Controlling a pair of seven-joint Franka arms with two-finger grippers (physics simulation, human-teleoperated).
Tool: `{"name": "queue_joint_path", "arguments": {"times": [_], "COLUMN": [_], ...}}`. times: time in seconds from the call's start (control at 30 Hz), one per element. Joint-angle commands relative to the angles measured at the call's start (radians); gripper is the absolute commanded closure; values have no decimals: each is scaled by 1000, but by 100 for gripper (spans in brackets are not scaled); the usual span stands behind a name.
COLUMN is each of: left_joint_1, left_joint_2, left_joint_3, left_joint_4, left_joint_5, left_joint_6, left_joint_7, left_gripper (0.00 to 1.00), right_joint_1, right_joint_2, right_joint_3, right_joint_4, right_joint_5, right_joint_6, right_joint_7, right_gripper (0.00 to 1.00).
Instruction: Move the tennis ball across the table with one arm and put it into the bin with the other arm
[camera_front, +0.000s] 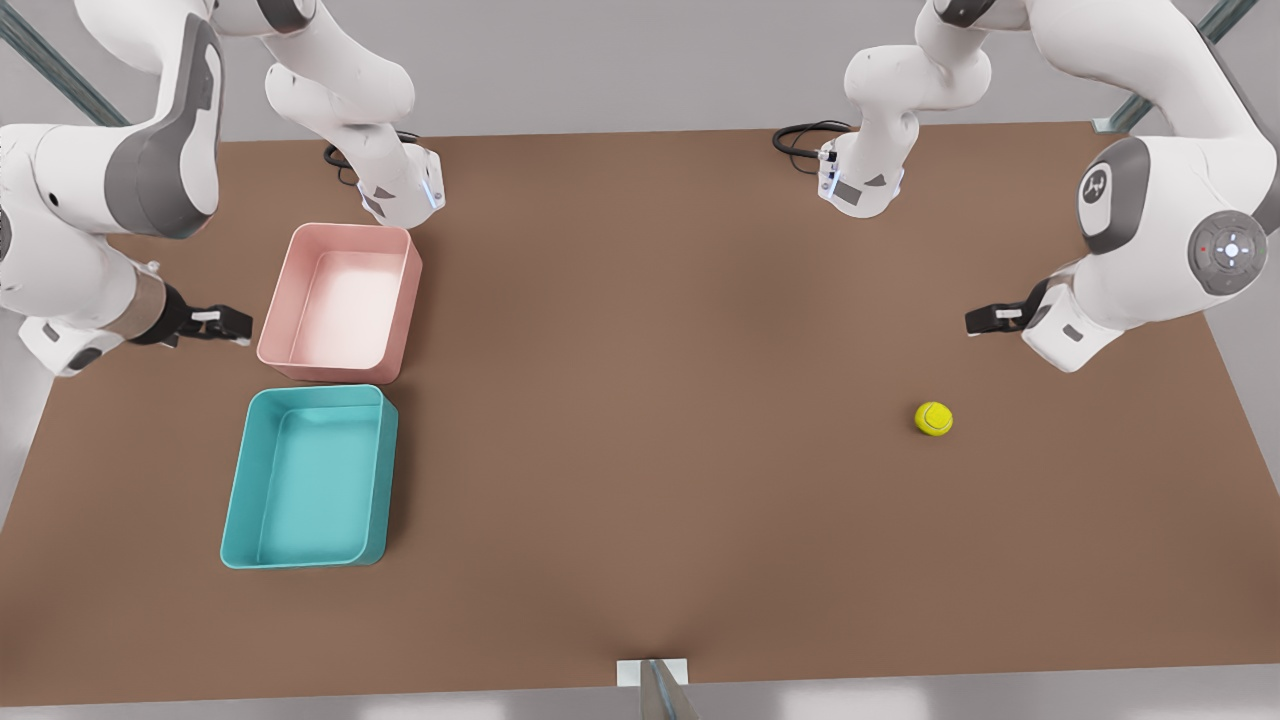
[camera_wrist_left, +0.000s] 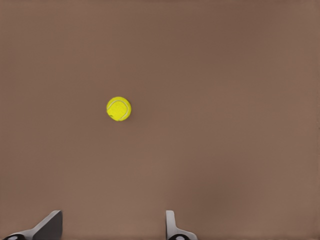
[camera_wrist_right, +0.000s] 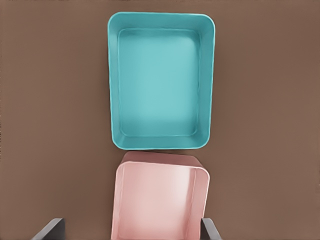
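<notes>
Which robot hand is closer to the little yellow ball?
The left gripper: it hovers just beyond the tennis ball. The right gripper waits far across the table, beside the pink bin.

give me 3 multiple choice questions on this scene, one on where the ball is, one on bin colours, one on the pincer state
1. Where is the tennis ball?
A. in the teal bin
B. on the bare table, front view's right
C. in a pincer

2. What colours are the two bins?
A. pink and teal
B. both teal
C. red and white

3. How is the left pincer?
A. shut on the ball
B. open, holding nothing
C. inside a bin

Answers:
1. B: it rests on the table, far from the bin.
2. A: the pink bin adjoins the teal one.
3. B: its fingers stand apart above the ball; the right pincer is likewise open over the bins.
</notes>
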Motion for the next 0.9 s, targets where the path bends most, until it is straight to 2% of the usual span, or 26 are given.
{"name": "queue_joint_path", "arguments": {"times": [0.0,0.03,0.07,0.1,0.17,0.27,0.3,0.4,0.47,0.5,0.6,0.67,0.73,0.87], "left_joint_1": [0,0,9,20,43,109,114,140,164,179,183,183,186,183], "left_joint_2": [-1,-1,25,57,160,235,260,272,314,318,320,318,317,320], "left_joint_3": [0,2,3,3,6,6,6,6,6,6,6,6,8,6], "left_joint_4": [1,1,1,-1,-1,-88,-98,-251,-262,-326,-390,-417,-449,-495], "left_joint_5": [-4,-6,-21,-26,-15,0,3,0,3,3,89,97,207,209], "left_joint_6": [-1,-1,8,18,115,431,460,603,650,728,862,879,882,950], "left_joint_7": [-23,-23,0,31,461,1056,1173,1737,1983,2095,2158,2154,2000,1832], "left_gripper": [0,0,22,78,79,79,79,79,79,79,79,79,79,79], "right_joint_1": [2,3,6,8,5,3,3,5,5,5,5,5,6,6], "right_joint_2": [-10,-10,-10,-10,-4,-1,1,2,4,4,5,4,4,4], "right_joint_3": [1,1,1,1,1,1,-1,-1,-1,-1,-1,-1,-1,-1], "right_joint_4": [-11,-12,-14,-18,-24,-29,-35,-35,-38,-38,-38,-38,-54,-55], "right_joint_5": [7,6,-2,-2,6,4,3,-7,-7,-7,-7,-7,-5,-5], "right_joint_6": [47,46,46,44,46,46,46,46,44,44,40,37,37,37], "right_joint_7": [-48,-43,-40,-42,-63,-63,-63,-63,-65,-63,-63,-63,-63,-63], "right_gripper": [0,0,0,0,0,0,0,0,0,0,0,0,0,0]}}
